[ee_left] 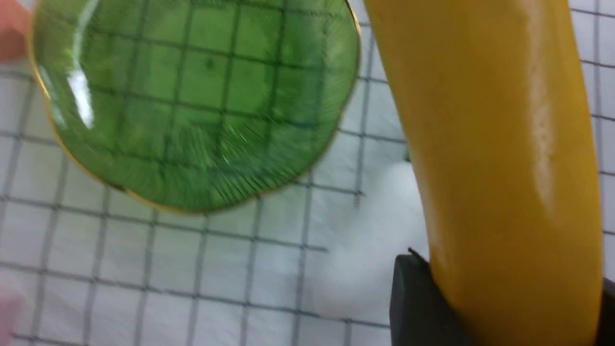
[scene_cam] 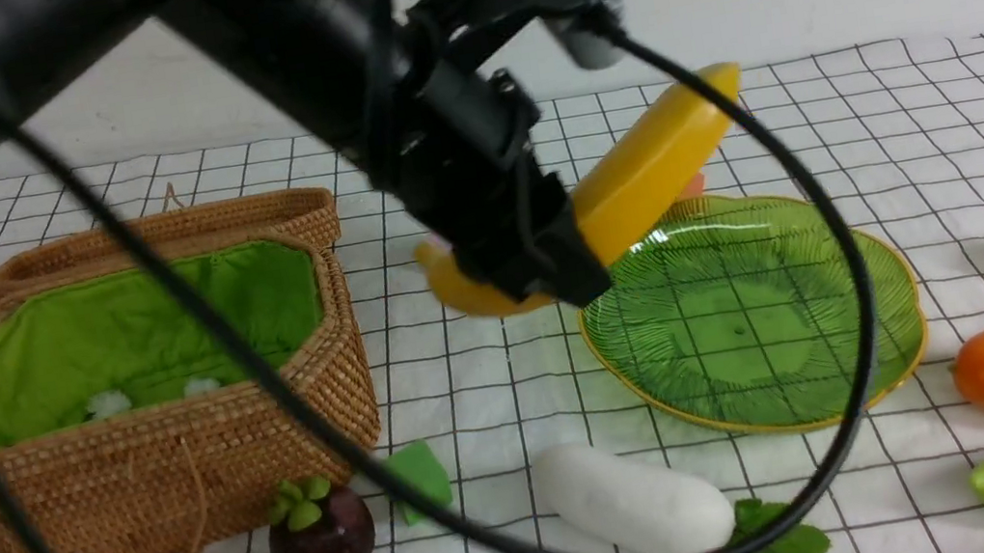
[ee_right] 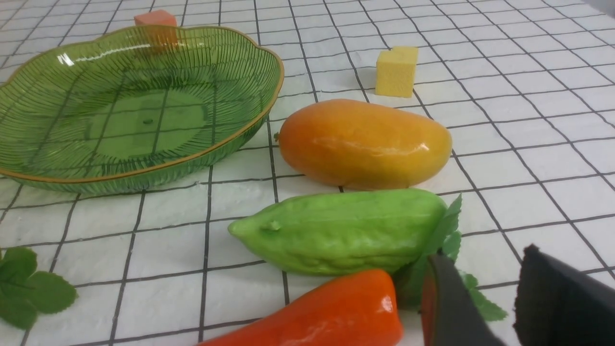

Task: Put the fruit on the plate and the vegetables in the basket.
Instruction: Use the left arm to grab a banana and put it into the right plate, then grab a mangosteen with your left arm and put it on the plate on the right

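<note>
So the black left pincer (scene_cam: pixel 563 280) was clamped, partly open, around the long, smooth yellow banana (scene_cam: pixel 654 174), which looked slightly curved and glossy.

The left arm (scene_cam: pixel 278 84) is extended from the upper left of the front view, sloped down toward the middle, with its wrist (scene_cam: pixel 474 152) tilted downward. The left gripper (scene_cam: pixel 551 277) is held raised, its fingers (ee_left: pixel 423 298) closed around a held thing and kept apart by it. A dark cable (scene_cam: pixel 846 263) is looped from the left arm. In the right wrist view, the right gripper (ee_right: pixel 490 288) is seen with its fingers parted.
</note>
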You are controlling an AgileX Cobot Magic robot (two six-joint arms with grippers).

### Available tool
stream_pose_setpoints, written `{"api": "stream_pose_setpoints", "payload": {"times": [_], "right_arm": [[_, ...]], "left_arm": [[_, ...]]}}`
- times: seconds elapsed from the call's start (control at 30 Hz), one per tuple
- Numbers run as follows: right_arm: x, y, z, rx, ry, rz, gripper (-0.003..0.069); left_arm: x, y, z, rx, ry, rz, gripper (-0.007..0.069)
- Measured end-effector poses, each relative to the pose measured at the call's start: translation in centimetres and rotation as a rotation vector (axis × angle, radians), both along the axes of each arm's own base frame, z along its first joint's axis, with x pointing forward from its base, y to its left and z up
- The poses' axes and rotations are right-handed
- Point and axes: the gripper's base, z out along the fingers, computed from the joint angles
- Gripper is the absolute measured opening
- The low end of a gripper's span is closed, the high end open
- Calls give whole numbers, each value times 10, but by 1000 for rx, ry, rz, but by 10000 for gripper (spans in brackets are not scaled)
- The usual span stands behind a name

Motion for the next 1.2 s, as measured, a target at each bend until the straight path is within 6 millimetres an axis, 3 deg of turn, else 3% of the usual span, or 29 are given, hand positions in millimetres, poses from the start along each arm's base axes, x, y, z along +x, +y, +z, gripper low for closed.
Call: {"api": "stream_pose_setpoints", "payload": {"times": [0.07,0.13,0.23,0.43,0.63,0.77,0.97,1.07,1.17,1.2], "right_arm": [[0,0,0,0,0,0,245],[0,0,0,0,0,0,245],[0,0,0,0,0,0,245],[0,0,0,0,0,0,245],[0,0,0,0,0,0,245],[0,0,0,0,0,0,245],[0,0,0,0,0,0,245],[0,0,0,0,0,0,245],[0,0,0,0,0,0,245],[0,0,0,0,0,0,245]], "left_arm": [[16,-24,-9,10,-64,-33,301],[24,-35,-16,9,-92,-41,301],[53,-64,-56,10,-158,-39,301],[82,-82,-116,14,-192,5,301],[88,-87,-145,18,-124,46,301],[85,-87,-148,26,-64,62,352],[76,-69,-133,43,111,71,582],[74,-42,-101,52,145,81,639],[66,-3,-48,-6,108,180,646],[65,0,-44,-10,104,186,645]]}}
